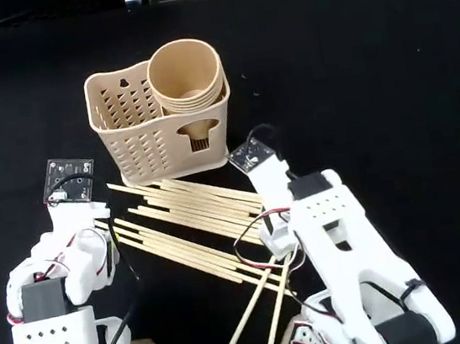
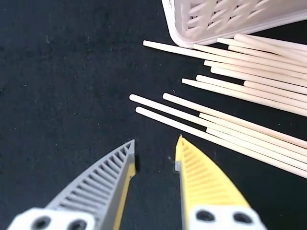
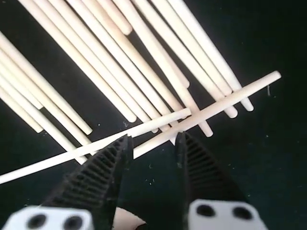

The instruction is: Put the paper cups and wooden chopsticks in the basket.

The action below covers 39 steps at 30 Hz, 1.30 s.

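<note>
Tan paper cups sit nested in beige perforated plastic basket. Pale wooden chopsticks all loose on table. Left gripper, right gripper: fingers apart, empty.

paper cups: tan, nested stack, upright, in basket end nearer right gripper. basket: beige, perforated, upright, beyond both grippers. chopsticks: pale wood, loose, mostly parallel; nearest ends just ahead of left gripper; two lie crosswise at right gripper tips.
</note>
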Motion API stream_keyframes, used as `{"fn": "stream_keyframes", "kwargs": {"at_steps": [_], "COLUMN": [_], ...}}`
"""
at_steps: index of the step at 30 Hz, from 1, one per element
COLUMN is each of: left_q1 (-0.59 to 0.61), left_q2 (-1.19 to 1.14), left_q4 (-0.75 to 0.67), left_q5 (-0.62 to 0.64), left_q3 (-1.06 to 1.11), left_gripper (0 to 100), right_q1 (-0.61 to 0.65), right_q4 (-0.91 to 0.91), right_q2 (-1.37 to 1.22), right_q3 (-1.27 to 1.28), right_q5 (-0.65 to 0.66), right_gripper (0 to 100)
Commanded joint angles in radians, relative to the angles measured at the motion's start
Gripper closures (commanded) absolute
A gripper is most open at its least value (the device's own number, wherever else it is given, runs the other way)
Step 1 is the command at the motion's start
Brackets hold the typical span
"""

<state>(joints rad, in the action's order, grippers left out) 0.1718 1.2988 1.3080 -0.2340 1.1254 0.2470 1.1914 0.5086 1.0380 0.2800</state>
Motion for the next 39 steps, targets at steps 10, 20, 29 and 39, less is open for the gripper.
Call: {"fn": "stream_keyframes", "kwargs": {"at_steps": [10,20,29,39], "left_q1": [0.002,0.002,0.002,0.004], "left_q2": [0.011,0.011,0.011,0.011], "left_q4": [-0.038,-0.04,-0.04,-0.04], "left_q5": [0.009,0.009,0.009,0.009], "left_q3": [-0.001,-0.001,-0.001,-0.001], "left_gripper": [85,85,85,85], "right_q1": [0.017,0.074,0.107,0.104], "right_q4": [-0.058,-0.058,-0.046,-0.009], "right_q2": [-0.11,-0.12,-0.12,-0.122], "right_q3": [-0.062,-0.127,-0.117,-0.117], "right_q5": [-0.008,-0.063,-0.072,-0.074], "right_gripper": [80.2,79.0,78.6,71.8]}}
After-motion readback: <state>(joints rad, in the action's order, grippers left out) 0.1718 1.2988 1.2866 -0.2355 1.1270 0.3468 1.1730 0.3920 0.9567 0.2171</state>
